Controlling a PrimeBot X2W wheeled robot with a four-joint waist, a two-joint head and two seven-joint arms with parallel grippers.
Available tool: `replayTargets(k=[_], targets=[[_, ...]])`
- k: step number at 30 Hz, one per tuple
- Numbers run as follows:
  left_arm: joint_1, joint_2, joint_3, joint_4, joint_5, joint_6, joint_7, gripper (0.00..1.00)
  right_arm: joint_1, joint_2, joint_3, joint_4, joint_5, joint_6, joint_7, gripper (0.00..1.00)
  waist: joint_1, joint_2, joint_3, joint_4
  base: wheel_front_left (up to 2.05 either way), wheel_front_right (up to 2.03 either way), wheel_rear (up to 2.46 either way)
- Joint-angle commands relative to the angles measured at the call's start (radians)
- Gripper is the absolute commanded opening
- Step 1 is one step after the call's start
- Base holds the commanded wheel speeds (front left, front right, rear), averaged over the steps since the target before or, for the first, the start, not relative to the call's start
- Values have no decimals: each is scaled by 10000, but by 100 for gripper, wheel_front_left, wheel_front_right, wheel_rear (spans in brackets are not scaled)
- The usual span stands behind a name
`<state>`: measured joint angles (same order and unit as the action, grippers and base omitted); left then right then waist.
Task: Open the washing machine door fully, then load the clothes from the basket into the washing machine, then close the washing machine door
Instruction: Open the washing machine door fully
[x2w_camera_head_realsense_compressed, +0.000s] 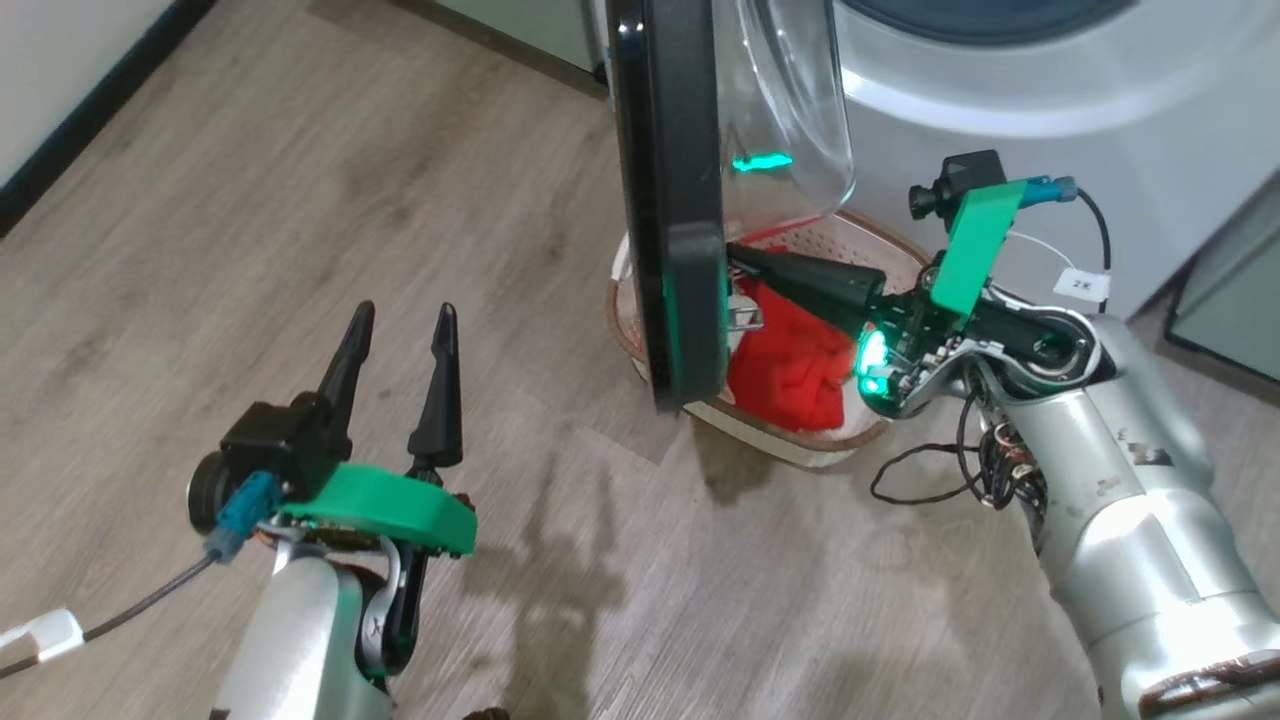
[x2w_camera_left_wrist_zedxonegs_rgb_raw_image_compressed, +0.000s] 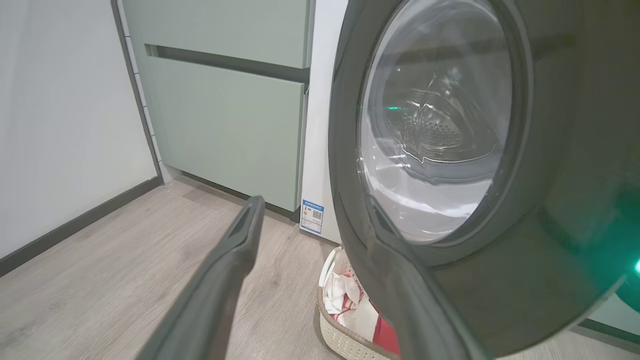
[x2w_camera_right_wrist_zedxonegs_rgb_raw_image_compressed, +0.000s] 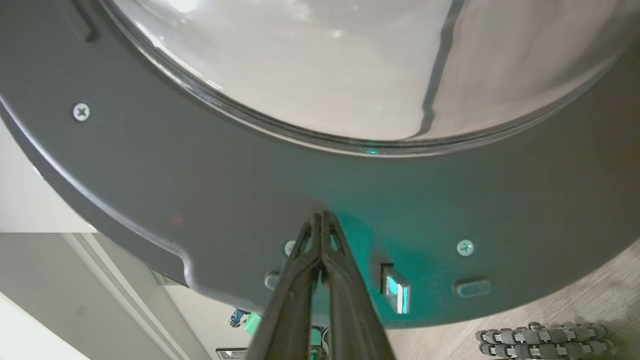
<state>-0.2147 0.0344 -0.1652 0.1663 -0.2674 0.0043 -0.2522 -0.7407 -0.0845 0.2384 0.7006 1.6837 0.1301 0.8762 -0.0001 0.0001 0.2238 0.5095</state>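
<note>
Our left claw (x2w_camera_head_realsense_compressed: 405, 312) hangs with fingers apart above the floor (x2w_camera_head_realsense_compressed: 250, 200). Our right claw (x2w_camera_right_wrist_zedxonegs_rgb_raw_image_compressed: 320, 216), fingers pressed together, seemingly touches the glossy black inner rim of the ajar washing machine door (x2w_camera_head_realsense_compressed: 680, 200). Beyond, red clothes (x2w_camera_head_realsense_compressed: 790, 370) lie in the basket (x2w_camera_head_realsense_compressed: 890, 245) before the washing machine (x2w_camera_head_realsense_compressed: 1000, 100).

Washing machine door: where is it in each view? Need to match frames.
Head view: door edge-on, top centre, above the basket.
Left wrist view: door, outer face, right half.
Right wrist view: door, inner face, upper frame; right gripper shut, tips at its rim.
Shared landmark: the glass bowl.
</note>
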Motion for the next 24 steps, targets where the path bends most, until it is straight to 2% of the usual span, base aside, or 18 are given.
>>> replayTargets(k=[1,10,17,18,19,20,24], targets=[[-65,158,247,-254,-89,96,-95,100,-28,311,236,-404,149,6,-120,0,1,-1,-110,155,0,0,0],[-22,158,210,-295,-132,191,-95,100,260,327,406,-546,547,6,-595,0,1,-1,-212,168,0,0,0],[22,158,274,-334,-92,212,-95,100,1221,65,-414,-1624,1269,6,-1444,0,1,-1,-297,-157,0,0,0],[35,158,320,-332,-60,208,-95,100,1682,-52,-648,-2124,1412,6,-1724,63,1,-1,-325,-278,0,0,0],[43,158,348,-332,-46,201,-95,100,1933,-96,-747,-2381,1485,6,-1848,90,1,-1,-343,-343,0,0,0],[56,158,373,-323,-32,187,-95,100,2186,-171,-826,-2653,1471,6,-2020,100,1,-1,-366,-406,0,0,0],[88,158,448,-281,27,127,-95,100,3260,-312,-1245,-3795,1580,6,-2707,100,1,-1,-434,-648,0,0,0]])
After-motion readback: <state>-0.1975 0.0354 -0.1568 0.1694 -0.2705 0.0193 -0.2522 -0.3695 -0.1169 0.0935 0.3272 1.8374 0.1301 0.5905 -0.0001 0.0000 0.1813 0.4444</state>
